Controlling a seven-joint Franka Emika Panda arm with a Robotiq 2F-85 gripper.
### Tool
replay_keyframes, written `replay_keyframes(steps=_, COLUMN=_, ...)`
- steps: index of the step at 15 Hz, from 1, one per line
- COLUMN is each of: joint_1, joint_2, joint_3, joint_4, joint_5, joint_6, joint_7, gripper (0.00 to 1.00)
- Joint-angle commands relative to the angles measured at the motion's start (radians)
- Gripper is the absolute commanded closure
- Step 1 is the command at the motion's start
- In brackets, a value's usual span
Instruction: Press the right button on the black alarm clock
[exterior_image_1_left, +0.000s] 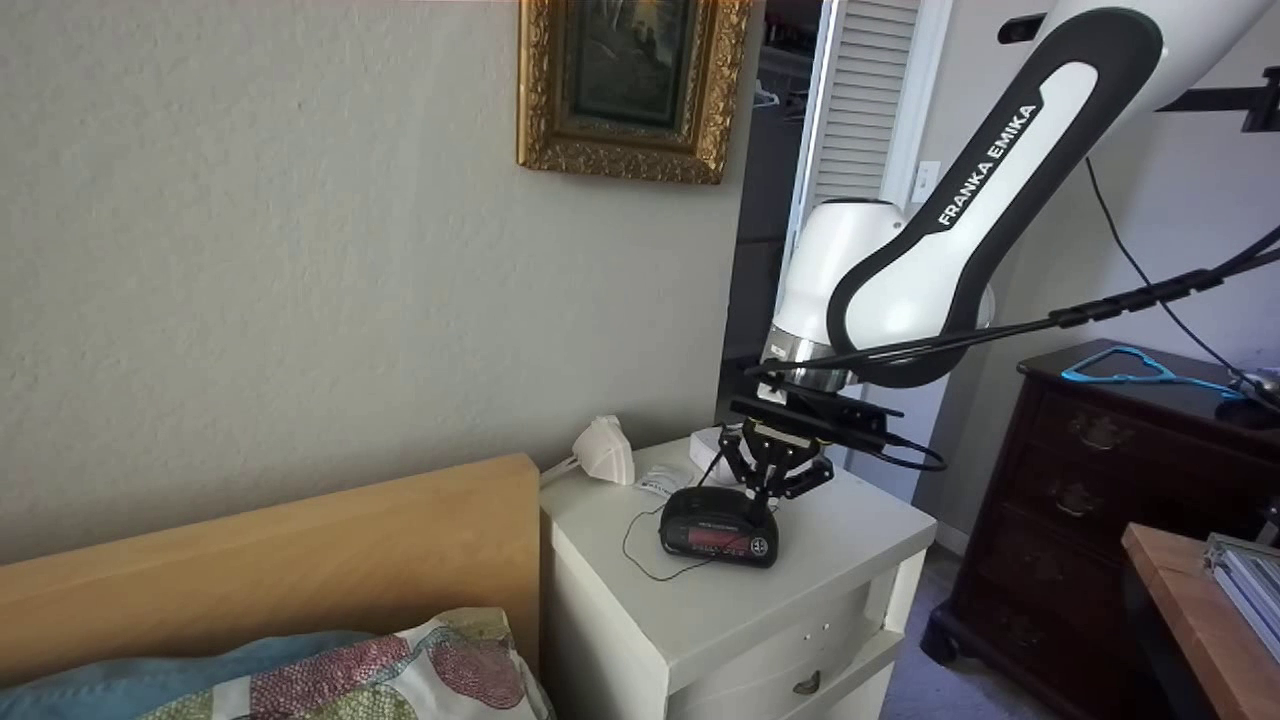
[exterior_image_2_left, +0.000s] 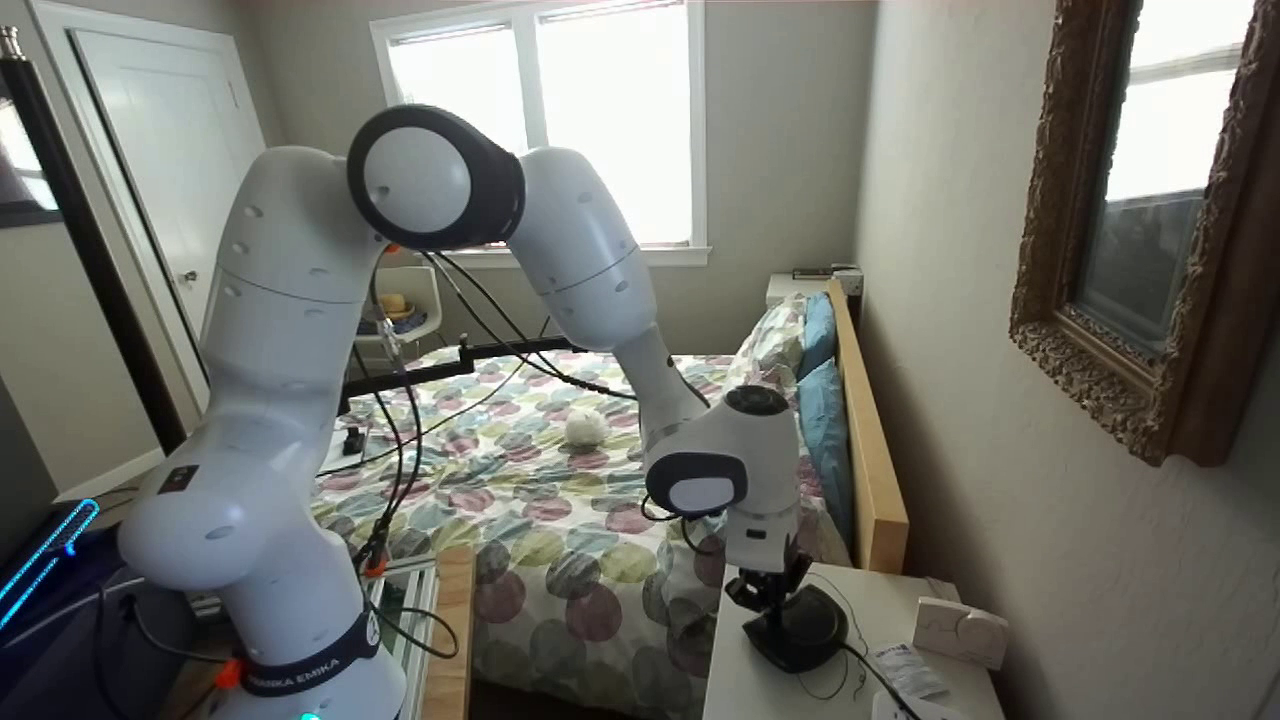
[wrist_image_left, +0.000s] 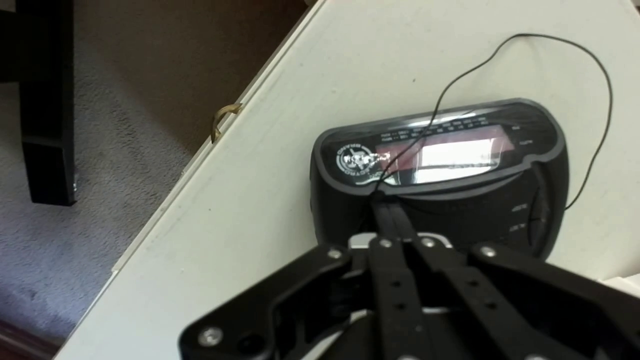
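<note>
The black alarm clock (exterior_image_1_left: 690, 510) sits on the white nightstand (exterior_image_1_left: 830, 560), its dark front with a reddish display; it also shows in an exterior view (exterior_image_2_left: 812, 632) and in the wrist view (wrist_image_left: 465, 212). My gripper (exterior_image_1_left: 758, 512) points down over the clock's top, near the end by the round logo. In the wrist view, the gripper's fingertips (wrist_image_left: 385, 200) are together with nothing seen between them, just behind the front rim of the clock. They look touching or very close to the top; I cannot tell which. The button under the fingertips is hidden.
A thin black wire (wrist_image_left: 595, 55) loops over the clock's face. A white mask-like object (exterior_image_1_left: 604, 452), a small packet (exterior_image_2_left: 908, 668) and a white box (exterior_image_1_left: 708, 448) lie behind the clock. The headboard (exterior_image_1_left: 400, 530) and wall adjoin the nightstand. A power cord (exterior_image_2_left: 878, 676) leaves the clock's back.
</note>
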Motion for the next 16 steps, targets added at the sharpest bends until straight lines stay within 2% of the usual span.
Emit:
replay_keyframes(steps=1, joint_1=-0.035, joint_2=0.030, joint_3=0.040, joint_4=0.014, joint_5=0.075, joint_6=0.019, joint_7=-0.074, gripper=0.98)
replay_keyframes(steps=4, joint_1=-0.083, joint_2=0.041, joint_3=0.085, joint_4=0.022, joint_5=0.116, joint_6=-0.009, joint_7=-0.160, gripper=0.98)
replay_keyframes(steps=6, joint_1=-0.054, joint_2=0.039, joint_3=0.046, joint_4=0.024, joint_5=0.101, joint_6=-0.020, joint_7=-0.156, gripper=0.98)
replay_keyframes(steps=11, joint_1=-0.063, joint_2=0.017, joint_3=0.063, joint_4=0.025, joint_5=0.117, joint_6=-0.024, joint_7=-0.182, gripper=0.98)
replay_keyframes(steps=13, joint_1=-0.047, joint_2=0.050, joint_3=0.045, joint_4=0.042, joint_5=0.100, joint_6=-0.043, joint_7=-0.179, gripper=0.98)
replay_keyframes(steps=16, joint_1=-0.038, joint_2=0.026, joint_3=0.039, joint_4=0.032, joint_5=0.099, joint_6=-0.051, joint_7=-0.192, gripper=0.98)
